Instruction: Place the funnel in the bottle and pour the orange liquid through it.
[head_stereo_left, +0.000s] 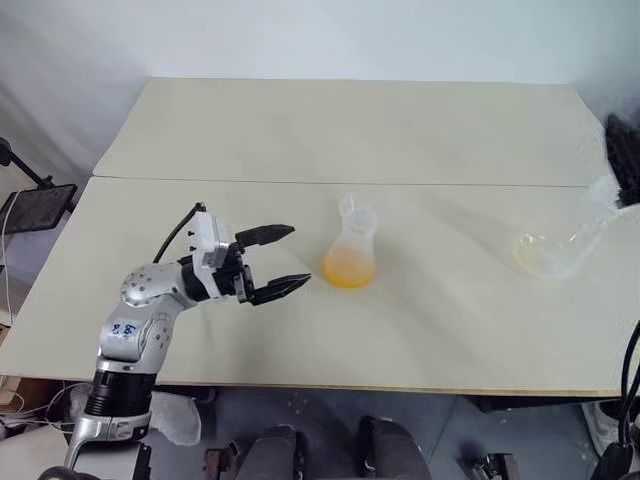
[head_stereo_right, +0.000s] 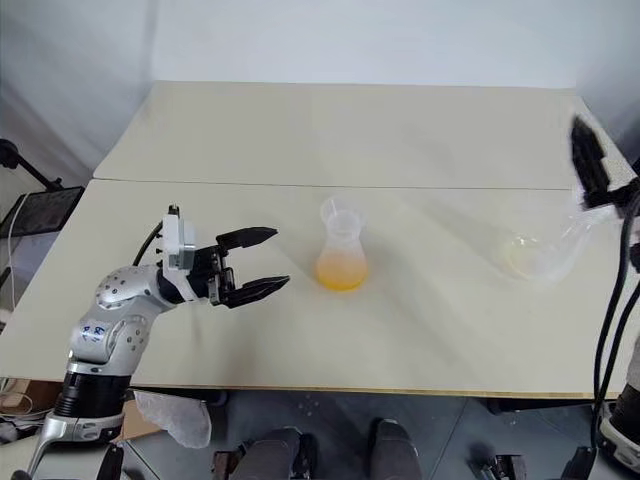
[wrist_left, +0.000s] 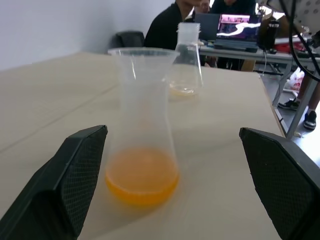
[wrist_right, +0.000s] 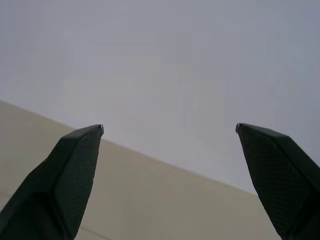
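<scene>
The bottle (head_stereo_left: 351, 250), a clear conical flask, stands upright near the middle of the table. The funnel (head_stereo_left: 354, 211) sits in its neck, its wide rim showing on top. The orange liquid (head_stereo_left: 348, 270) lies as a shallow layer in the bottle's base, also seen in the left wrist view (wrist_left: 142, 179). My left gripper (head_stereo_left: 300, 255) hovers open just left of the bottle, pointing at it without touching. My right gripper (head_stereo_right: 590, 165) is raised at the table's far right, above a second flask; its fingers (wrist_right: 75, 165) stand wide open with nothing between them.
A round-bellied clear flask (head_stereo_left: 547, 252) with a yellowish trace inside stands free at the right. A seam runs across the beige table (head_stereo_left: 300, 140). A black stand (head_stereo_left: 35, 205) is off the left edge. Seated people and a laptop desk (wrist_left: 235, 35) lie beyond the table's right end.
</scene>
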